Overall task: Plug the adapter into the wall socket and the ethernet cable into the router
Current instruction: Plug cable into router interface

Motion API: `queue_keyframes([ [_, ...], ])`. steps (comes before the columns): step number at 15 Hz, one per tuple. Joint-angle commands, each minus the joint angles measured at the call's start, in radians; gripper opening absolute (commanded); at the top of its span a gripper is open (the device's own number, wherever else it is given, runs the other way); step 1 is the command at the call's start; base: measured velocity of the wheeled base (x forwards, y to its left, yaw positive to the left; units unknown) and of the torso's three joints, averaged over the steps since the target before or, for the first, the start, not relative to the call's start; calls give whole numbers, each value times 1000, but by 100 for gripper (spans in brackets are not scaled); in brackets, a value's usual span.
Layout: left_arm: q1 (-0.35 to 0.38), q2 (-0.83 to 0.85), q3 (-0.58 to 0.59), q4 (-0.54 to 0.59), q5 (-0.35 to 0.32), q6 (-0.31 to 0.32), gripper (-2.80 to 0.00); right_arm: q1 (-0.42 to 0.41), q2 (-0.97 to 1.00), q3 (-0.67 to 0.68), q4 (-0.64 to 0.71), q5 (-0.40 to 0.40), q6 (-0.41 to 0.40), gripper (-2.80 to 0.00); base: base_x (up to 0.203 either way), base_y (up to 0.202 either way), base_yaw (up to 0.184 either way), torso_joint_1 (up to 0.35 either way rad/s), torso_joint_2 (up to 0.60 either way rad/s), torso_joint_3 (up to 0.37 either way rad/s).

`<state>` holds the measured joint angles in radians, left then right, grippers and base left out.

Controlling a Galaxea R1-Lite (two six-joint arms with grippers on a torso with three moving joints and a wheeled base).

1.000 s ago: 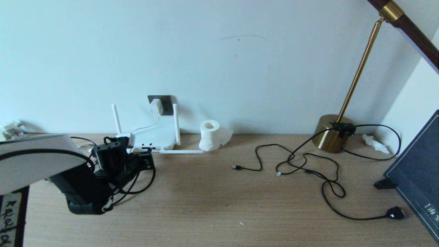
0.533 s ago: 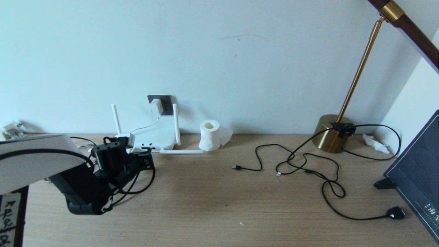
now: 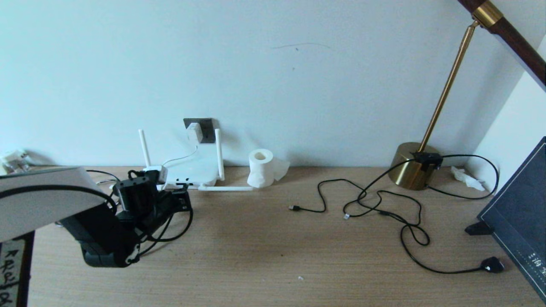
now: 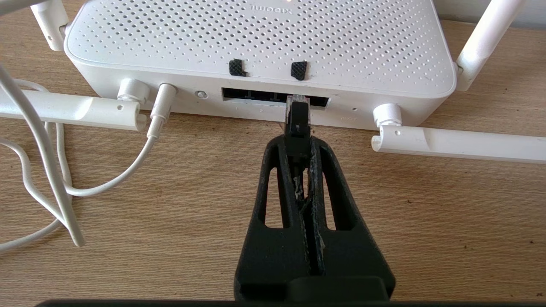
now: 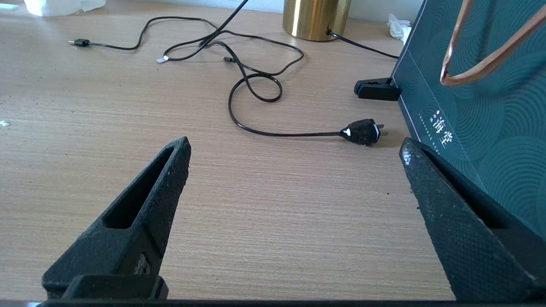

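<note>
White router [image 4: 260,42] with upside-down "xiaomi" lettering, left hand [image 4: 297,140] clamped on ethernet cable [image 4: 297,123], right hand [image 5: 294,166] apart

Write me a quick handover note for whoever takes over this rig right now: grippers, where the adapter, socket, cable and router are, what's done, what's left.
Left gripper: shut on the ethernet cable just behind its plug, whose tip is at the mouth of the router's port row; whether it has seated cannot be told.
Right gripper: open, empty, hovering over bare desk near the lamp cord's plug.
Router: on the desk against the wall, ports facing the robot.
Adapter: sits on the wall socket, and its white cord runs into the router.
Done: adapter looks plugged in.
Left: push the ethernet plug home, then let go.
</note>
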<state>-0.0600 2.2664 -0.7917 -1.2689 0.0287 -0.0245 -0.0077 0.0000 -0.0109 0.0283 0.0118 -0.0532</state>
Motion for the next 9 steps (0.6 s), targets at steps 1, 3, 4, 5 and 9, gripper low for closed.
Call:
queue_keyframes([
  [1, 0, -1, 0, -7, 1, 0, -280, 0, 2, 0, 1, 1, 0, 0, 0, 0, 0, 0, 0, 0],
  [3, 0, 1, 0, -7, 2, 0, -280, 0, 2, 0, 1, 1, 0, 0, 0, 0, 0, 0, 0, 0],
  [4, 0, -1, 0, -6, 2, 0, -280, 0, 2, 0, 1, 1, 0, 0, 0, 0, 0, 0, 0, 0],
  [5, 0, -1, 0, -7, 2, 0, -280, 0, 2, 0, -1, 1, 0, 0, 0, 0, 0, 0, 0, 0],
  [9, 2, -1, -4, -7, 2, 0, -280, 0, 2, 0, 1, 1, 0, 0, 0, 0, 0, 0, 0, 0],
])
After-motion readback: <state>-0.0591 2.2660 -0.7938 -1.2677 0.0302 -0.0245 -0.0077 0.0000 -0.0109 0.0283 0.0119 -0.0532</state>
